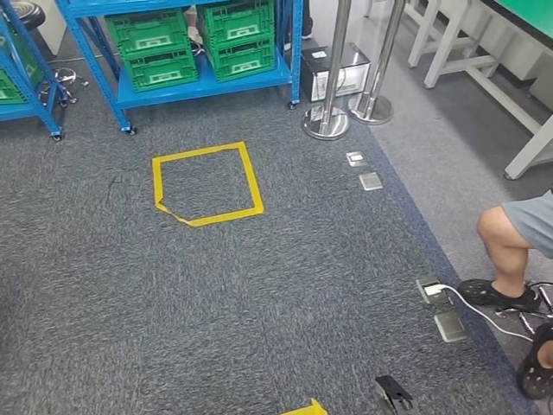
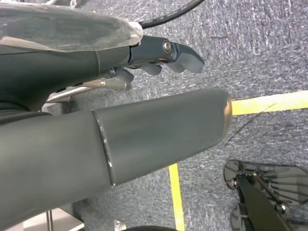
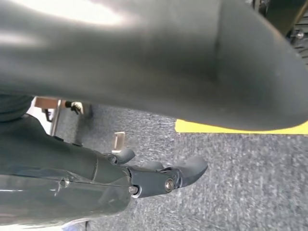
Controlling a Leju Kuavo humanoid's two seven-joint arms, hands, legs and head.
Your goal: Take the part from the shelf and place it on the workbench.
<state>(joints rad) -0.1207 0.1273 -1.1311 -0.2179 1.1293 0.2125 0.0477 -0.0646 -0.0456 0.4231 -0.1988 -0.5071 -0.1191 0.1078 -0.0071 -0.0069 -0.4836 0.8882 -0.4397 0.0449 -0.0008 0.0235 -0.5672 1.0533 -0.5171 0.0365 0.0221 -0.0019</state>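
Head view: two stacks of green crates (image 1: 189, 41) side by side on the blue shelf (image 1: 202, 86); contents hidden, so the part cannot be placed. One yellow tape square (image 1: 206, 184) on grey carpet (image 1: 195, 303).

Left wrist: left hand (image 2: 120, 125) slack, grasping nothing, above carpet.

Right wrist: right hand (image 3: 152, 175) slack, grasping nothing.

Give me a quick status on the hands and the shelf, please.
Left hand and right hand empty, hanging over carpet. Blue shelf ahead, green crates on it; part not made out. Yellow tape square between.
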